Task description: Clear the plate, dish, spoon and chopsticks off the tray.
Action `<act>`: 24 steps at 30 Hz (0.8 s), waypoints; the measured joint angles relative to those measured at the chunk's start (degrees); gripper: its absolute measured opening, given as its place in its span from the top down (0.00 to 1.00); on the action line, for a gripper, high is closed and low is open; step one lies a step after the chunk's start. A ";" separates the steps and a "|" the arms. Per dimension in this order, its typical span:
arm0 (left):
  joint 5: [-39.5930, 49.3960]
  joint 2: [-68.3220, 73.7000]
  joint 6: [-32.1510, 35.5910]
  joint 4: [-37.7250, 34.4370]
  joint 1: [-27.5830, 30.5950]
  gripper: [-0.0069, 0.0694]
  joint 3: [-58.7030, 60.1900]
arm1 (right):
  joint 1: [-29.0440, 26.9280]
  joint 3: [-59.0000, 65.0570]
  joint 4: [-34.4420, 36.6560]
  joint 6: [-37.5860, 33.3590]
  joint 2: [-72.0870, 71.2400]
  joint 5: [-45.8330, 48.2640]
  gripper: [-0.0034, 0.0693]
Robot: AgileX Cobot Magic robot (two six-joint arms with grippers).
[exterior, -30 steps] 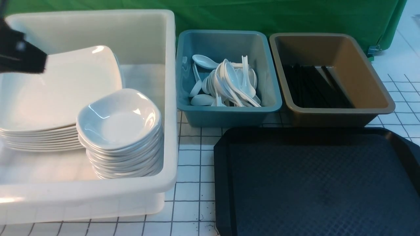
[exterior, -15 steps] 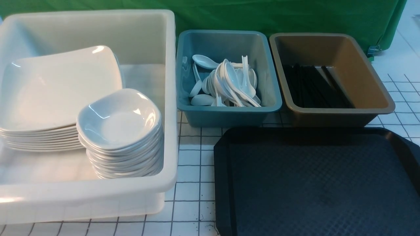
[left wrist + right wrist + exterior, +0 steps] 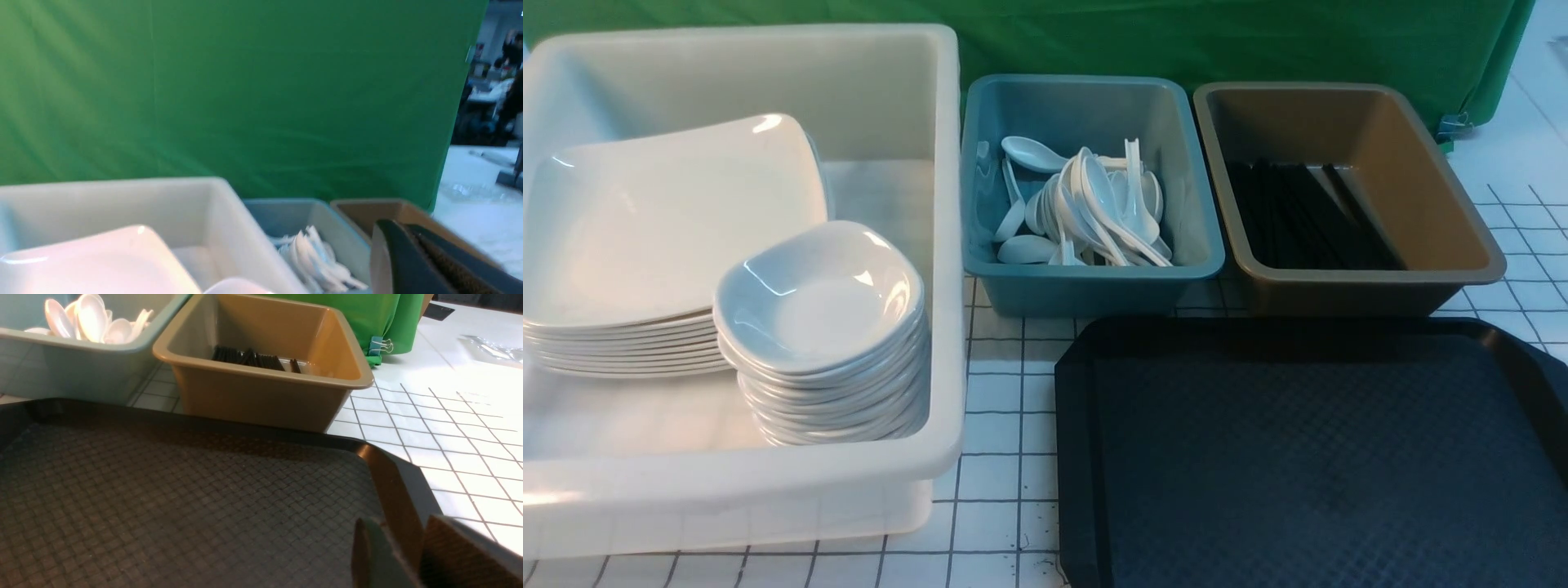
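The black tray (image 3: 1307,457) lies bare at the front right; it also shows in the right wrist view (image 3: 163,498). The top plate (image 3: 670,220) lies on a stack in the white tub (image 3: 947,245), beside a stack of small dishes (image 3: 821,298). Several spoons (image 3: 1086,204) lie in the teal bin (image 3: 1094,290). Black chopsticks (image 3: 1307,212) lie in the brown bin (image 3: 1339,294). Neither gripper shows in the front view. My left gripper (image 3: 402,226) is shut and empty, raised beside the tub. My right gripper (image 3: 402,526) is open and empty short of the tray's far right corner.
A green cloth (image 3: 1176,41) hangs behind the bins. The gridded white tabletop (image 3: 996,425) shows between tub and tray and to the right of the tray (image 3: 449,428). The three containers stand side by side along the back.
My left gripper, which was over the plates at the left edge of the front view a second ago, has drawn back out of that view. Nothing else has moved.
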 joint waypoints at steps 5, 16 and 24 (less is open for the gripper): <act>0.36 0.05 0.27 3.70 0.00 0.91 0.78 | 0.00 0.00 0.00 0.00 0.00 0.00 0.67; -15.71 2.05 0.51 8.76 0.32 0.91 10.18 | 0.00 0.00 0.00 -0.05 0.00 -0.02 0.64; -26.91 -0.74 -3.56 16.22 0.62 0.91 28.34 | 0.00 0.00 0.00 -0.01 0.00 -0.02 0.63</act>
